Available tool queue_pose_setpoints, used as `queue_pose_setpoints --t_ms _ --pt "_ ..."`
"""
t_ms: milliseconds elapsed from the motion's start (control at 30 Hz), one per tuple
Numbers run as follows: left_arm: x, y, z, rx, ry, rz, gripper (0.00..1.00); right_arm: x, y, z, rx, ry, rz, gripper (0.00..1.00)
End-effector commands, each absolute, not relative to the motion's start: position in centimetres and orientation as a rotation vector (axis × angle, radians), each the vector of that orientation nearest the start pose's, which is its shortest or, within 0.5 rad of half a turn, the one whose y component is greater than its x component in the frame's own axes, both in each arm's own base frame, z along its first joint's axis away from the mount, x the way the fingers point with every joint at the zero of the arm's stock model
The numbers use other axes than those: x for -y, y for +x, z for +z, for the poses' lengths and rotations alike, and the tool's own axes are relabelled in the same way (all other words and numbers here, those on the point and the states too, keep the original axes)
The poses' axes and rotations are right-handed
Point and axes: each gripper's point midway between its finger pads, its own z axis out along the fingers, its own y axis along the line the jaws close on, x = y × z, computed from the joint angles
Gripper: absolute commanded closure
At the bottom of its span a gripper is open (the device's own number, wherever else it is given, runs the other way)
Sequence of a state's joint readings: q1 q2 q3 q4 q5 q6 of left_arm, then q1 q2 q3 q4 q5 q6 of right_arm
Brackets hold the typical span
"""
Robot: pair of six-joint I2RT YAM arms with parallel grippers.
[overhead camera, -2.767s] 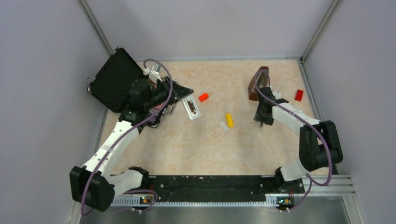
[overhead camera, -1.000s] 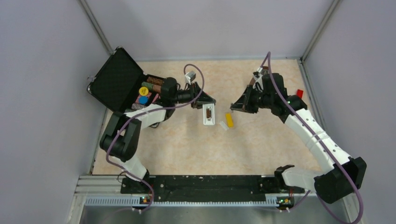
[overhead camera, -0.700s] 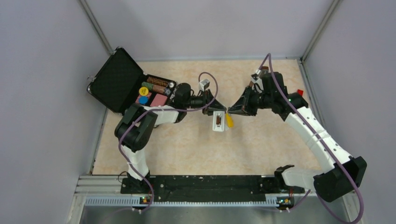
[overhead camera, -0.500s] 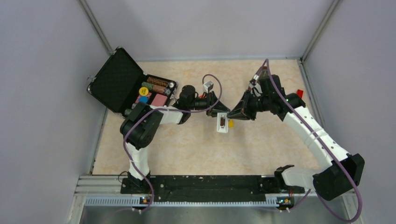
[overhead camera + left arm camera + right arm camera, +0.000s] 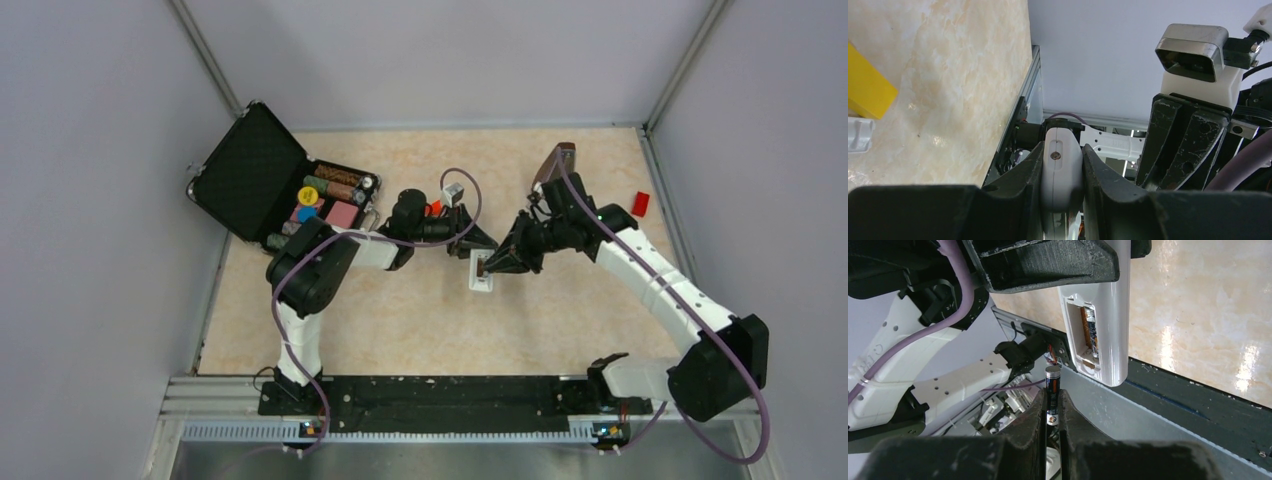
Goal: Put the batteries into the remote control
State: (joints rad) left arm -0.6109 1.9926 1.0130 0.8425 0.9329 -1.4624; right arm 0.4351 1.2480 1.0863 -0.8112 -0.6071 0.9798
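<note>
My left gripper (image 5: pixel 476 243) is shut on the white remote control (image 5: pixel 481 273), holding one end so it hangs over the table's middle; in the left wrist view its rounded end (image 5: pixel 1062 172) sits clamped between the fingers. In the right wrist view the remote (image 5: pixel 1108 315) shows its open back recess with one battery (image 5: pixel 1091 330) lying in it. My right gripper (image 5: pixel 1051 399) is shut on the second battery (image 5: pixel 1052 385), a slim dark cylinder with a silvery top, held upright just short of the recess. In the top view the right gripper (image 5: pixel 497 262) is right beside the remote.
An open black case (image 5: pixel 250 170) with coloured items stands at the back left. Red blocks lie behind the left gripper (image 5: pixel 435 207) and at the far right (image 5: pixel 640 203). A yellow block (image 5: pixel 865 87) and a small loose white piece (image 5: pixel 858 134) lie on the table near the grippers.
The left gripper has carried the remote rightward to the table's middle. The right gripper has come left and up with its battery, now right beside the remote.
</note>
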Motion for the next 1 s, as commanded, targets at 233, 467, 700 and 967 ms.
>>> queue_pose_setpoints --t_ms 233,467,700,967 --pt "40.2 27.5 17.5 -2.268 0.110 -2.150 1.00 -24.8 19.5 19.2 -2.859 0.450 1.194 0.92" --pt "40.2 27.6 17.2 -2.278 0.109 -2.138 1.00 -24.8 19.6 18.1 -2.881 0.492 1.146 0.91" --pt "40.1 27.5 17.0 -2.282 0.116 -2.130 1.00 -24.7 20.1 17.6 -2.882 0.504 1.112 0.90" --pt "40.1 27.4 17.0 -2.286 0.145 -2.121 1.00 -24.8 20.5 17.0 -2.880 0.501 1.100 0.89"
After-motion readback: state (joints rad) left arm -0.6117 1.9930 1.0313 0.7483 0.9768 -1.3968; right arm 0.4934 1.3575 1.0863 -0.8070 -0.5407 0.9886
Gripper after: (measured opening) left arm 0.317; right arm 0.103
